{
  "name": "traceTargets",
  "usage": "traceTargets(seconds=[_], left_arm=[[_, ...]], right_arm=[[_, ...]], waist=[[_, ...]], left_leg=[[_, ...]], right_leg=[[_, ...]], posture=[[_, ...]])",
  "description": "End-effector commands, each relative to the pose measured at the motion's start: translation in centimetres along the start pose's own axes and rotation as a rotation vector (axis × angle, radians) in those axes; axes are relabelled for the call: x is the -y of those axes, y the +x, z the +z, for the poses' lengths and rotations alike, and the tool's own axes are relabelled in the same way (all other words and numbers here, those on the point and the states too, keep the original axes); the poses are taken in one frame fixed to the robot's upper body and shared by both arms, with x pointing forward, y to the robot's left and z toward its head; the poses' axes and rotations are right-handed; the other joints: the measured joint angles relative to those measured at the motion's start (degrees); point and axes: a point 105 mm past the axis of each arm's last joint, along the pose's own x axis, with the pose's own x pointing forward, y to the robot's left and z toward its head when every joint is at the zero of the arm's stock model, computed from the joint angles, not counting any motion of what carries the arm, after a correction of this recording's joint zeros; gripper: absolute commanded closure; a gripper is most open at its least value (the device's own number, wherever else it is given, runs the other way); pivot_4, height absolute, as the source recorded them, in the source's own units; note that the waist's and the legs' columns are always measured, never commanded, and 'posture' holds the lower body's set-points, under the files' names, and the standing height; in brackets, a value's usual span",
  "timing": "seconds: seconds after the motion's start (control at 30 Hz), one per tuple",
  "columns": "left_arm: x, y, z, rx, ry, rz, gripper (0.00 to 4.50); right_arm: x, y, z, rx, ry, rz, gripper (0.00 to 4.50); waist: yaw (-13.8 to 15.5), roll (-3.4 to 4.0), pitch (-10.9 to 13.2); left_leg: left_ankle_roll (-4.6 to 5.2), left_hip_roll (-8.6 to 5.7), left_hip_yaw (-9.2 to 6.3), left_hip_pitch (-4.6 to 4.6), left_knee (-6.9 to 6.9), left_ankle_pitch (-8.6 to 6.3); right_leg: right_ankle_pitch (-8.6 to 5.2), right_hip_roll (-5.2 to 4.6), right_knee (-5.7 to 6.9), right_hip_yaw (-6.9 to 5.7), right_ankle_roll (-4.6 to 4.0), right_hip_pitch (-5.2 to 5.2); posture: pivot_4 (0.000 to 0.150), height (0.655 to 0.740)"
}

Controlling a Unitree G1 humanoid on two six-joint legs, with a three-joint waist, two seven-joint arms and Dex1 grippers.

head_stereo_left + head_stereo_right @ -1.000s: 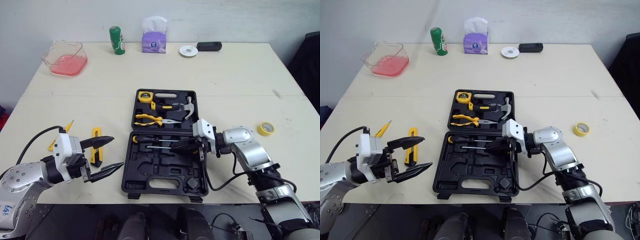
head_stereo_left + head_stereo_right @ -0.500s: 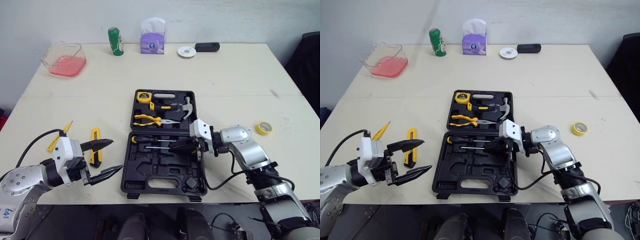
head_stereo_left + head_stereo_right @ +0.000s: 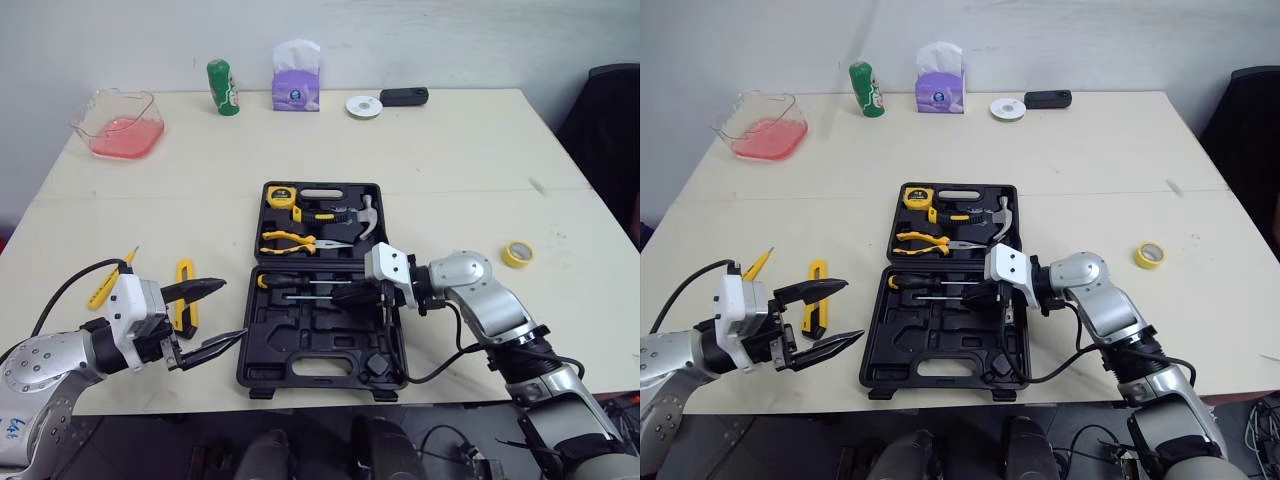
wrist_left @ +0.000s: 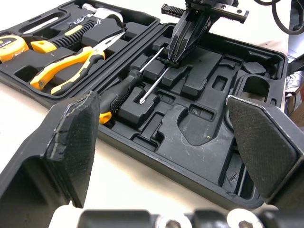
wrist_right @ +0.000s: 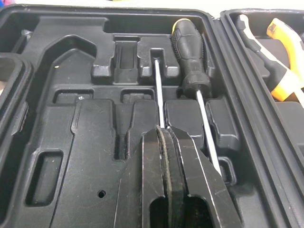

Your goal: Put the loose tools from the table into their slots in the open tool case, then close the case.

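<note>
The black tool case (image 3: 300, 350) lies open at the table's front middle. Its far half holds a tape measure (image 3: 280, 197), a hammer (image 3: 355, 212) and yellow pliers (image 3: 290, 240). In the near half a black-handled screwdriver (image 5: 190, 52) rests in its slot. Beside it lies a thin metal shaft (image 5: 158, 90), and my right gripper (image 3: 352, 295) is shut on its end, low over the near half. My left gripper (image 3: 225, 312) hovers open left of the case. A yellow utility knife (image 3: 186, 305) and a thin yellow tool (image 3: 108, 282) lie loose beside it.
A yellow tape roll (image 3: 516, 253) lies right of the case. Along the far edge stand a clear container with red liquid (image 3: 115, 122), a green can (image 3: 222, 87), a purple tissue box (image 3: 295, 80), a white disc (image 3: 362, 105) and a black device (image 3: 403, 96).
The whole view has shifted, so the camera moved. My right gripper has slid slightly left inside the case, still shut on the shaft. The left gripper has held its place, open.
</note>
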Motion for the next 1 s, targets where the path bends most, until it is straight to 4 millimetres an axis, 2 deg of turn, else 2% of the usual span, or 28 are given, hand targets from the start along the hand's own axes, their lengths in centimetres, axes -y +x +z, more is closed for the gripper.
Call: traceTargets(seconds=[0.03,0.1,0.17,0.27,0.3,0.37,0.4,0.47,0.6,0.67,0.8,0.83,0.93,1.0], left_arm=[[0.5,0.3,0.8,0.017,0.043,-0.006,0.0],[0.4,0.3,0.8,0.017,0.043,-0.002,0.0],[0.4,0.3,0.8,0.016,0.05,0.002,0.0],[-0.3,0.6,2.2,0.023,0.215,0.023,0.0],[-0.5,0.7,2.5,0.026,0.24,0.033,0.0],[-0.8,0.4,2.5,0.031,0.236,0.056,0.0],[-1.3,-0.2,2.1,0.021,0.223,0.087,0.0],[-1.8,-0.9,1.7,0.008,0.207,0.122,0.0],[-4.1,-5.4,-0.8,-0.094,0.101,0.337,0.0],[-4.6,-7.3,-2.3,-0.202,0.06,0.423,0.0],[-6.3,-12.0,-2.8,-0.216,0.049,0.644,0.0],[-6.9,-13.2,-3.0,-0.208,0.028,0.717,0.0],[-8.5,-17.6,-3.7,-0.188,-0.012,0.947,0.0],[-8.8,-19.2,-4.1,-0.195,-0.027,1.013,0.0]], right_arm=[[-1.0,0.3,-2.9,-0.092,0.077,0.022,4.42],[-0.7,0.1,-2.0,-0.037,0.053,0.02,4.42],[0.0,-0.4,-0.2,0.075,0.05,-0.022,4.42],[0.0,-3.1,1.8,0.2,-0.025,-0.034,4.42],[-0.6,-4.4,2.9,0.299,-0.071,-0.011,4.42],[-1.1,-6.2,3.3,0.365,-0.091,-0.023,4.42],[-0.8,-7.8,2.9,0.358,-0.077,-0.068,4.42],[-0.5,-9.5,2.5,0.336,-0.055,-0.12,4.42],[0.1,-15.1,0.3,0.22,-0.056,-0.341,3.1],[0.2,-17.3,-0.6,0.165,-0.06,-0.448,2.08],[-0.1,-24.7,-4.3,0.01,-0.003,-0.791,0.04],[-0.3,-26.1,-5.0,-0.009,0.015,-0.864,0.04],[-0.8,-32.2,-8.7,-0.215,0.123,-1.203,0.04],[-1.8,-34.4,-10.2,-0.302,0.176,-1.302,0.04]], waist=[[0.0,-0.01,0.0],[0.0,-0.01,0.0],[0.0,-0.02,0.0],[0.4,0.08,0.1],[0.7,0.13,0.2],[0.7,0.19,0.2],[0.9,0.21,0.2],[1.2,0.22,0.3],[1.4,0.23,0.3],[1.4,0.23,0.3],[1.9,0.2,0.3],[2.2,0.2,0.3],[2.2,0.25,0.3],[2.1,0.26,0.3]], left_leg=[[0.0,0.0,0.0,0.0,0.0,0.0],[-0.01,0.0,0.0,0.0,0.0,0.0],[-0.01,0.0,-0.01,-0.02,0.0,-0.01],[0.0,-0.02,-0.03,-0.14,0.0,0.0],[0.01,-0.04,-0.06,-0.18,0.0,0.01],[0.03,-0.05,-0.04,-0.2,0.0,0.0],[0.04,-0.06,-0.04,-0.2,-0.01,-0.01],[0.07,-0.06,-0.03,-0.2,-0.03,-0.02],[0.05,0.01,0.0,-0.17,-0.04,-0.03],[0.05,0.02,0.03,-0.17,-0.05,-0.03],[0.07,-0.01,0.04,-0.15,-0.05,-0.03],[0.08,-0.04,0.03,-0.15,-0.05,-0.04],[0.08,-0.03,0.05,-0.13,-0.06,-0.06],[0.05,-0.03,0.06,-0.14,-0.06,-0.07]], right_leg=[[0.0,-0.01,0.0,0.0,0.0,0.0],[0.0,-0.01,0.0,0.0,0.0,-0.01],[0.0,-0.02,-0.01,0.0,-0.01,-0.01],[0.0,-0.02,-0.05,-0.03,-0.01,-0.08],[0.0,-0.03,-0.07,-0.05,-0.01,-0.09],[0.01,-0.02,-0.13,-0.06,0.01,-0.1],[0.01,-0.02,-0.13,-0.06,0.02,-0.09],[0.02,-0.02,-0.18,-0.07,0.03,-0.09],[0.01,0.02,-0.18,-0.09,0.02,-0.09],[0.01,0.04,-0.18,-0.1,0.01,-0.09],[0.01,-0.04,-0.17,-0.07,0.02,-0.06],[0.01,-0.08,-0.21,-0.08,0.02,-0.06],[0.01,-0.1,-0.42,-0.05,0.01,-0.07],[0.01,-0.15,-0.4,-0.03,0.01,-0.12]], posture=[[0.15,0.74],[0.15,0.74],[0.15,0.74],[0.15,0.74],[0.15,0.74],[0.15,0.74],[0.15,0.74],[0.15,0.74],[0.15,0.74],[0.15,0.74],[0.15,0.74],[0.15,0.74],[0.15,0.74],[0.15,0.74]])
